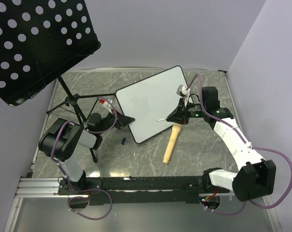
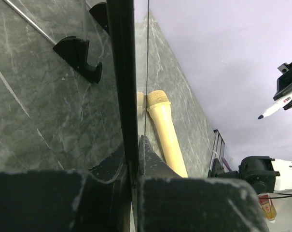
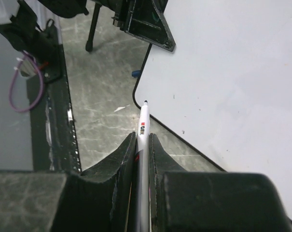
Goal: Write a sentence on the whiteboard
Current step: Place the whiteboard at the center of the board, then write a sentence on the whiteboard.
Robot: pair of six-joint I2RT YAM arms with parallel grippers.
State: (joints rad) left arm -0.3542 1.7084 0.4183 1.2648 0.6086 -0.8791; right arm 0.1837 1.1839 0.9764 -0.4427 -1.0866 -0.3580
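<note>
Whiteboard (image 1: 150, 104): sits mid-worktop (image 1: 199, 154), angled, its face plain white; whether it lies flat or is tipped up, I can't tell.
Left hand (image 1: 128, 120): clamped right on the board's left edge. In the left wrist view the black rim (image 2: 122, 72) runs straight in between the closed fingers (image 2: 153, 162).
Right hand (image 1: 177, 117): at the board's right side, fingers closed around a marker (image 3: 143, 130).
Marker tip: bare and pointing in over the board, just by a rounded corner in the right wrist view; whether it touches can't be told.
Tan handle-shaped tool (image 1: 170, 143): lies on the worktop just beside the board's near edge.
Small blue cap (image 1: 123, 141): on the worktop near the board's near-left corner.
Black panel with round holes (image 1: 34, 43): up on its stand at the far left, well apart from the board.
</note>
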